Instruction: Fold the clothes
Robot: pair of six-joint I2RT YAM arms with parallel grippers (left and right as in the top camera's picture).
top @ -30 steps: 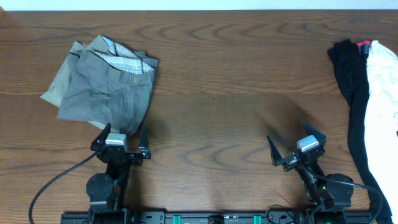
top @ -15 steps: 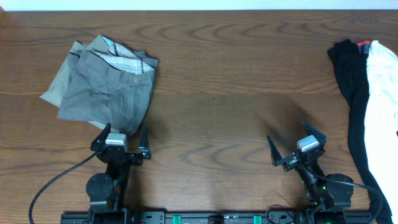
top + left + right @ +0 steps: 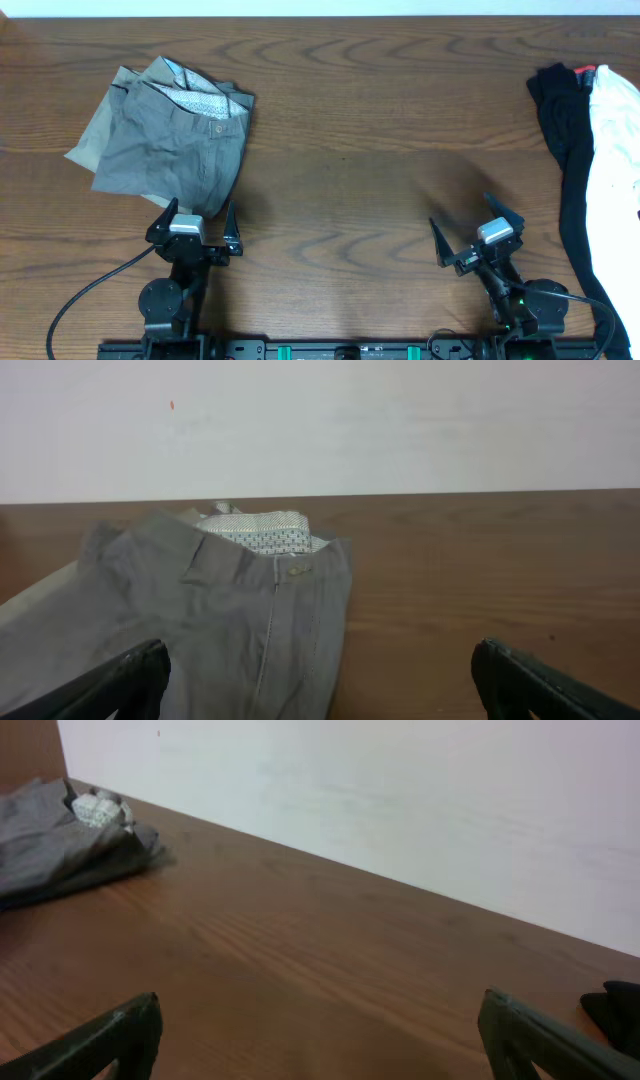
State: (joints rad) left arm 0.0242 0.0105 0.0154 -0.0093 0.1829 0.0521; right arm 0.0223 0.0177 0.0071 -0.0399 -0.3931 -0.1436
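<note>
No new fold seems begun: the left gripper [image 3: 197, 212] and right gripper [image 3: 460, 211] sit empty, jaws wide. The roughly folded trousers [image 3: 170, 140] lie just beyond the left one, with the white T-shirt [image 3: 615, 150] and black garment [image 3: 563, 130] heaped far right. Next, one garment probably needs pulling to the centre and flattening.

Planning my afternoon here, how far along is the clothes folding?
Done: the grey-khaki trousers look roughly folded, on the left. In hand: nothing; the left gripper and right gripper are open and empty. Left: the black garment and white garment lie bunched at the right edge.
</note>
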